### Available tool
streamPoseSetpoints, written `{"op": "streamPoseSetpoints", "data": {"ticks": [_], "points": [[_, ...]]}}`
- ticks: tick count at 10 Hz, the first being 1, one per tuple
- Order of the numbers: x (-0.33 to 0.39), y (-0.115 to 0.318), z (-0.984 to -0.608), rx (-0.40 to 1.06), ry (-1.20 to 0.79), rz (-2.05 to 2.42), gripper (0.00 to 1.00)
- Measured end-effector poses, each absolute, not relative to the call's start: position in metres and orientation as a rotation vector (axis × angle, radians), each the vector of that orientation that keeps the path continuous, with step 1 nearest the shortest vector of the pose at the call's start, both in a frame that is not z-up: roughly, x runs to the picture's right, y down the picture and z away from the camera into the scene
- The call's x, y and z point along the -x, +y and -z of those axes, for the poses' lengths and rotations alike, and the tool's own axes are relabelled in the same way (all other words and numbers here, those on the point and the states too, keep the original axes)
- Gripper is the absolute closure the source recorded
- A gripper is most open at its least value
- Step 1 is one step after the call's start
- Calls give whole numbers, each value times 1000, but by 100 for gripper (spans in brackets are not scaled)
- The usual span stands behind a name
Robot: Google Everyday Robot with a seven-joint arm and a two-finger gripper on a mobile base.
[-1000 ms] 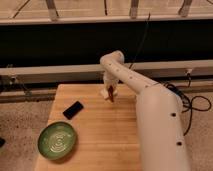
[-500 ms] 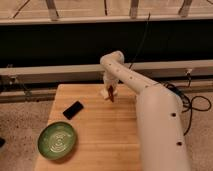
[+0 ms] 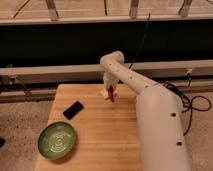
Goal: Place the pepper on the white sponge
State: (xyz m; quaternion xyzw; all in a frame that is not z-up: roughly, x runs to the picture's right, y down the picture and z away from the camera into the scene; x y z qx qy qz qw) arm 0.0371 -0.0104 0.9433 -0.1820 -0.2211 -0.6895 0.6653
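Observation:
My white arm reaches across the wooden table [image 3: 95,135] to its far edge. The gripper [image 3: 109,92] points down there, just above the tabletop. A small red pepper [image 3: 111,97] shows right at the gripper's tip. A small whitish patch, which looks like the white sponge [image 3: 104,93], lies against the gripper's left side, mostly hidden by it. I cannot tell whether the pepper touches the sponge or the table.
A black phone [image 3: 73,109] lies on the left part of the table. A green plate [image 3: 58,141] sits at the front left corner. The robot's white body [image 3: 160,130] covers the table's right side. A dark wall and rail run behind the table.

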Motion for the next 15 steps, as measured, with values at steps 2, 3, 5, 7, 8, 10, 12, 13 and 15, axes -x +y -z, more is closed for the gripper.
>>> {"op": "streamPoseSetpoints", "data": {"ticks": [2, 3, 5, 7, 8, 10, 12, 13, 15], "points": [[-34, -14, -940, 386, -520, 1583, 27], [-33, -14, -941, 374, -523, 1590, 21], [-29, -15, -945, 350, -521, 1596, 20], [-29, -16, -950, 333, -506, 1593, 20], [-29, -15, -953, 330, -502, 1590, 20], [-28, -17, -956, 317, -495, 1582, 20], [-28, -16, -958, 303, -495, 1578, 20], [-30, -12, -959, 311, -502, 1578, 20], [-26, -2, -959, 320, -517, 1588, 20]]}}
